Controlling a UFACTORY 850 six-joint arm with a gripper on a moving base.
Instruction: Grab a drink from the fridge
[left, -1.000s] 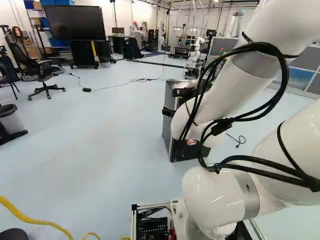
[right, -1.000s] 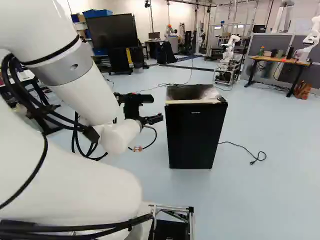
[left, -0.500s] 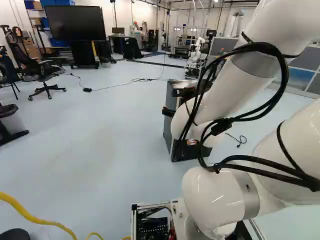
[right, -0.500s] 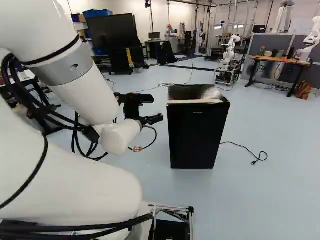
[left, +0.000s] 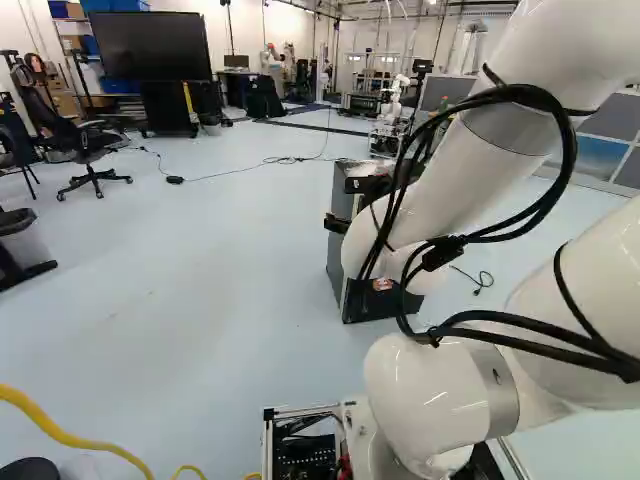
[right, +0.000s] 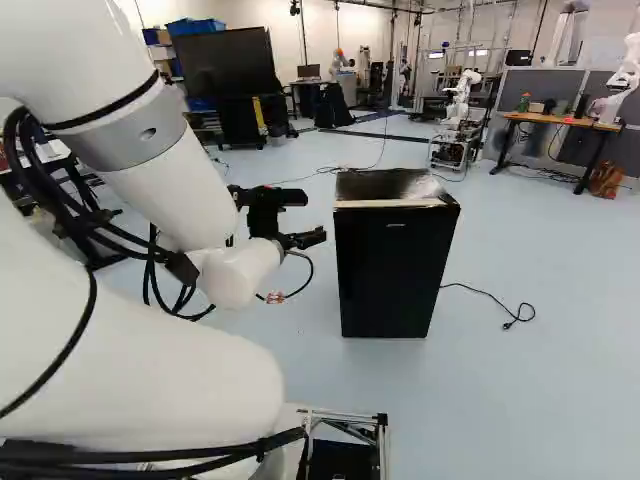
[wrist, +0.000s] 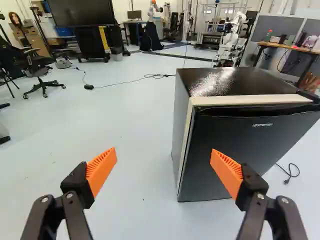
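My claw (right: 305, 239) stands wide, with nothing gripped. The wrist view shows both wedge-shaped orange pads (wrist: 101, 170), well apart at the claw's (wrist: 163, 151) tips; the base views do not show that spread. The boxy black fridge (right: 392, 260) with the grey side stands upright on the pale blue-grey floor (wrist: 130, 130), ahead of my claw and off to its right. In the wrist view my right finger overlaps the fridge's front, while my left finger shows against floor. The right base view shows floor between claw and fridge, so they are apart. The fridge door looks closed, with a cream strip running along the fridge's top front edge, plain in the wrist and right base views. In the left base view my white arm (left: 455, 185) covers much of the fridge. Where the drink is, I cannot tell.

To the right of the fridge a thin black cord with a plug (right: 510, 318) lies on the floor. Beyond the fridge, farther right, the wrist and right base views show a bench with an orange-brown wooden top (right: 555, 119). Well left of the fridge is a black wheeled office chair (left: 88, 150), in the left base and wrist views. Only the left base view shows a thick yellow hose (left: 60, 432), nearer me than the fridge.
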